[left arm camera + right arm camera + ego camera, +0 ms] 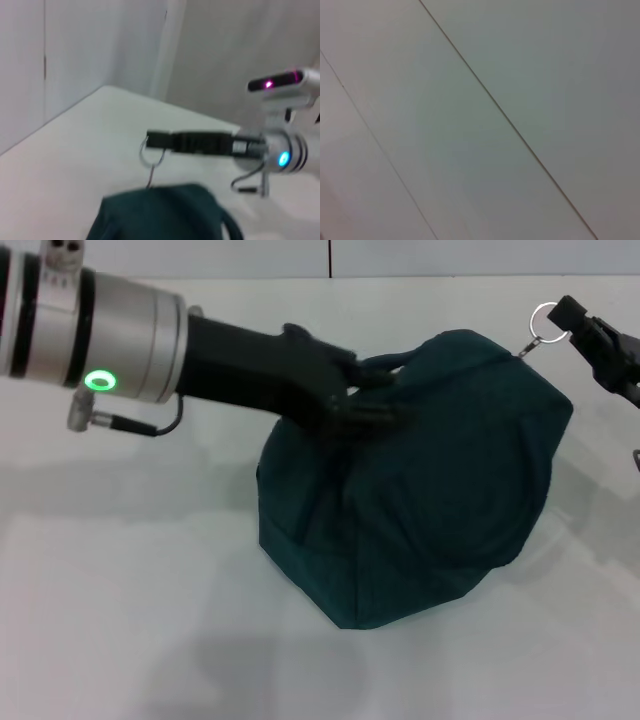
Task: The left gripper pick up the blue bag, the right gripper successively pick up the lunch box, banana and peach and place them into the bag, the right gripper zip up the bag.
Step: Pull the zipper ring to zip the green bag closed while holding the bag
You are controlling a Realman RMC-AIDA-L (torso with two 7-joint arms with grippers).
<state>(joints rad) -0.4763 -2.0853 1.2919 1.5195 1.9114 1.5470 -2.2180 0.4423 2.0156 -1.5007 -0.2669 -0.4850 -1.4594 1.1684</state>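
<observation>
Fingers of left gripper (375, 390) at blue bag (420, 490); right gripper's (560, 322) on ring zip pull (543, 323).

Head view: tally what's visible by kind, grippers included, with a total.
Bags: 1, the blue bag, on the table.
Zip pull rings: 1, the ring, held by the right gripper.
Grippers: 2, left gripper on the bag's top, right gripper.
Lunch box or fruit: 0.
Total: 4.

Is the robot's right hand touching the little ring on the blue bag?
Touching. In the head view the right hand pinches the ring zip pull of the blue bag; the left wrist view shows the same grip.
</observation>
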